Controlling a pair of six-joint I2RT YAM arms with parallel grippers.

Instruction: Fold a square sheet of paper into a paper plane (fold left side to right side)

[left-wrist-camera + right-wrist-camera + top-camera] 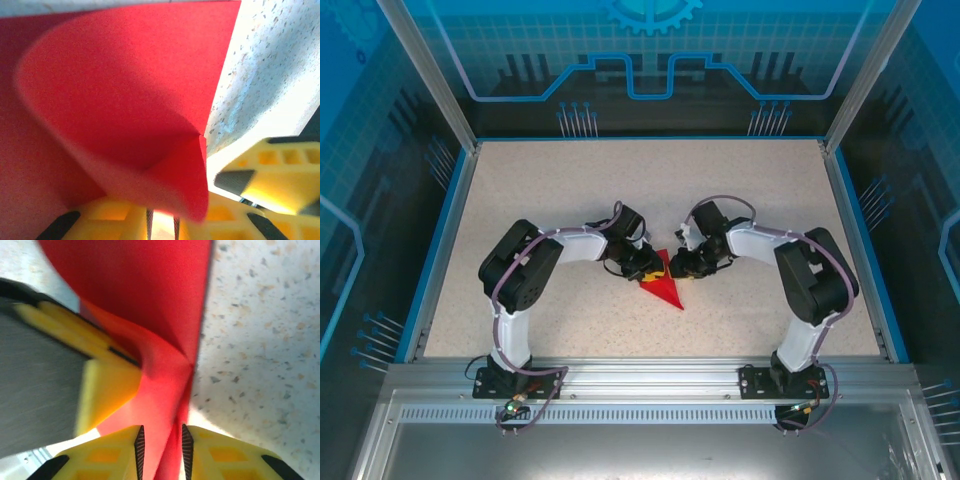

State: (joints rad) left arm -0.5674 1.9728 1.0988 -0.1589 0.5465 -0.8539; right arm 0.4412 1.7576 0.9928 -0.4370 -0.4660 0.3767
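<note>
The square sheet of paper [667,287] is bright red and lies mid-table as a pointed triangle, tip toward the near edge. My left gripper [643,266] meets it from the left. In the left wrist view a flap of the paper [125,100] curls up off the table and drapes over my nearly closed left gripper [161,225], hiding its tips. My right gripper [682,265] comes in from the right. A raised ridge of the paper [165,405] runs between the narrow jaws of the right gripper [161,450].
The speckled beige table [570,190] stretches wide behind and to both sides, bounded by a blue rim [445,250] and clear enclosure walls. The other gripper's yellow finger [107,385] crowds the paper on its left side; the grippers nearly touch.
</note>
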